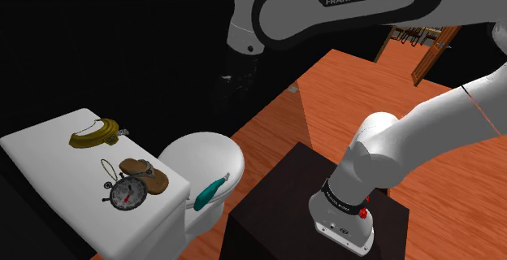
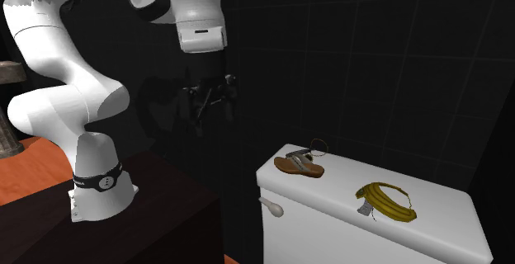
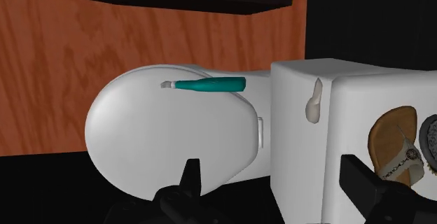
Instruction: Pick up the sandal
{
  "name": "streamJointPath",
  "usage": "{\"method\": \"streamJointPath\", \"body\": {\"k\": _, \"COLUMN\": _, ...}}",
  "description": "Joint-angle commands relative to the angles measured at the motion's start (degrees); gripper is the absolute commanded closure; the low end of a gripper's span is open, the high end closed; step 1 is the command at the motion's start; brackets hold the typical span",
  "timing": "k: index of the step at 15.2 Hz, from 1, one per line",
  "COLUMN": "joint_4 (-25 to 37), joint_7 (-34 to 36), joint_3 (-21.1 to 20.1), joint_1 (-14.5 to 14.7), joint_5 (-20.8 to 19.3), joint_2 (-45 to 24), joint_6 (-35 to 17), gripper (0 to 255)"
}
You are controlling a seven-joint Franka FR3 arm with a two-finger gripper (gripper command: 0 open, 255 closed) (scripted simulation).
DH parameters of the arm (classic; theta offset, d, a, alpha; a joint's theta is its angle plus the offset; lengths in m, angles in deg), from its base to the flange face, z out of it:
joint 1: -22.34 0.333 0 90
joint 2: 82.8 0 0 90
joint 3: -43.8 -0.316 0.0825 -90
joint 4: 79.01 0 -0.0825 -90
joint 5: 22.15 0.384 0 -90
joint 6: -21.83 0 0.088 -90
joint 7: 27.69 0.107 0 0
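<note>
**Operator:** Where's the sandal, and what is my hand doing?

**Spotter:** Your brown sandal (image 1: 145,173) lies flat on the white toilet tank lid (image 1: 49,153), at the end nearest the bowl. A stopwatch (image 1: 128,192) sits right against it, and I can't tell whether they touch. The yellow band is well apart, toward the far end. Your hand (image 3: 269,166) hangs high above the closed toilet seat (image 3: 168,131), fingers spread wide with nothing between them.

**Operator:** How will it handle?

**Spotter:** I'd judge it light, with a thin sole that probably flexes, so weight won't trouble you. It's low and flat, though, so there's little to bite on. Close across the narrow middle of the sole, one finger on each long edge. Keep off the beaded strap, which looks likely to give or slip. Come down on the side away from the stopwatch so you don't knock it.
</note>
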Motion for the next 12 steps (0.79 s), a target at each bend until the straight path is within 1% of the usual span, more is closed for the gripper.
{"method": "streamJointPath", "body": {"k": 1, "joint_4": 0.7, "joint_7": 2.1, "joint_3": -2.1, "joint_1": 0.5, "joint_5": 0.6, "joint_2": -3.5, "joint_6": -3.7, "gripper": 0}}
{"method": "streamJointPath", "body": {"k": 4, "joint_4": 2.1, "joint_7": 5.2, "joint_3": -5.0, "joint_1": 0.9, "joint_5": 0.7, "joint_2": -8.7, "joint_6": -8.6, "gripper": 0}}
{"method": "streamJointPath", "body": {"k": 7, "joint_4": 4.2, "joint_7": 8.6, "joint_3": -7.9, "joint_1": 1.1, "joint_5": -0.3, "joint_2": -14.3, "joint_6": -13.3, "gripper": 0}}
{"method": "streamJointPath", "body": {"k": 10, "joint_4": 7.0, "joint_7": 12.7, "joint_3": -10.5, "joint_1": 1.1, "joint_5": -2.5, "joint_2": -20.4, "joint_6": -17.5, "gripper": 0}}
{"method": "streamJointPath", "body": {"k": 12, "joint_4": 9.2, "joint_7": 15.8, "joint_3": -12.1, "joint_1": 1.2, "joint_5": -4.7, "joint_2": -24.6, "joint_6": -20.0, "gripper": 0}}
